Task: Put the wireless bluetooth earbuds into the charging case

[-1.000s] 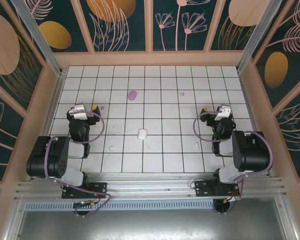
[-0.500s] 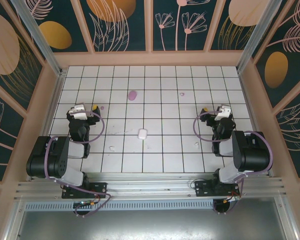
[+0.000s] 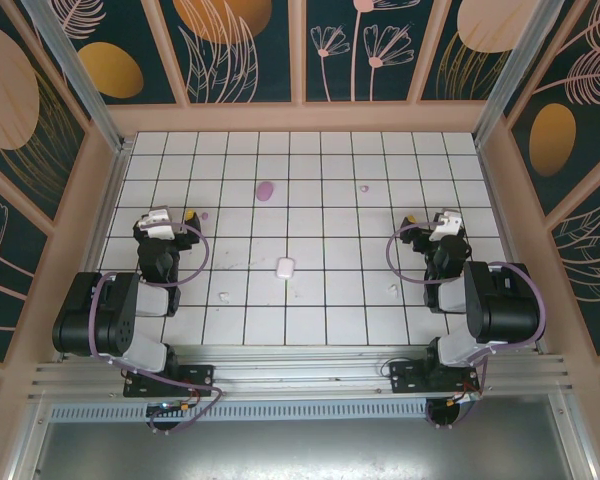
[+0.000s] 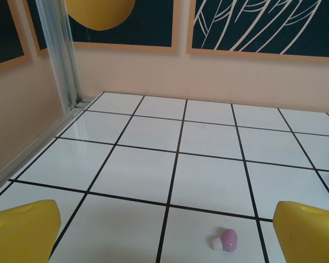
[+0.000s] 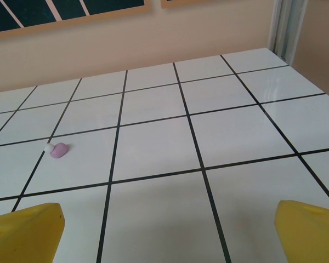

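We see white floor tiles [image 4: 208,137] with a smooth, glossy finish that mirrors the wall. The corner post [image 4: 59,55] looks like brushed metal. The charging case [image 3: 285,267] seems smooth white plastic, and the yellow fingers [image 4: 24,233] look like matt plastic.

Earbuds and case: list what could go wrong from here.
1. The left earbud and right earbud are tiny on glossy tile; fingers may flick them away rather than pinch them.
2. The pink speck ahead of the open left gripper could be mistaken for one.
3. The charging case sits unheld and may slide during insertion.
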{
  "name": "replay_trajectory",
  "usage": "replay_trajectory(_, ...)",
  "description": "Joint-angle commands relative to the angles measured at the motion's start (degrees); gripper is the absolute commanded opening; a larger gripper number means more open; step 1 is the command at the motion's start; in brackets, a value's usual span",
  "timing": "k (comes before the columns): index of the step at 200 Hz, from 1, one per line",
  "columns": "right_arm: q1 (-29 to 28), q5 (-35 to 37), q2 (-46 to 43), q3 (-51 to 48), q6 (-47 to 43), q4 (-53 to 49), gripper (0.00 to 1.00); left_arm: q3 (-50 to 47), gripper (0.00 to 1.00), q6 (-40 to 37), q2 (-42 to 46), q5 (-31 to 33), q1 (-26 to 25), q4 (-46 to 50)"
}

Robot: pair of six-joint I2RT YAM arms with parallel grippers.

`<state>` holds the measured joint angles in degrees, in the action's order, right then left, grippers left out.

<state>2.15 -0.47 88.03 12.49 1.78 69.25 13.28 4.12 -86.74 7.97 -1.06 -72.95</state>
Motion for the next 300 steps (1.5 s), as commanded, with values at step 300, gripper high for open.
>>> replay_trajectory(300,-30.2,3.4,-13.2,23.5,30.3,-67.1,0.92,16.7,0.99,26.3,23.4,-4.7,-23.5,72.2)
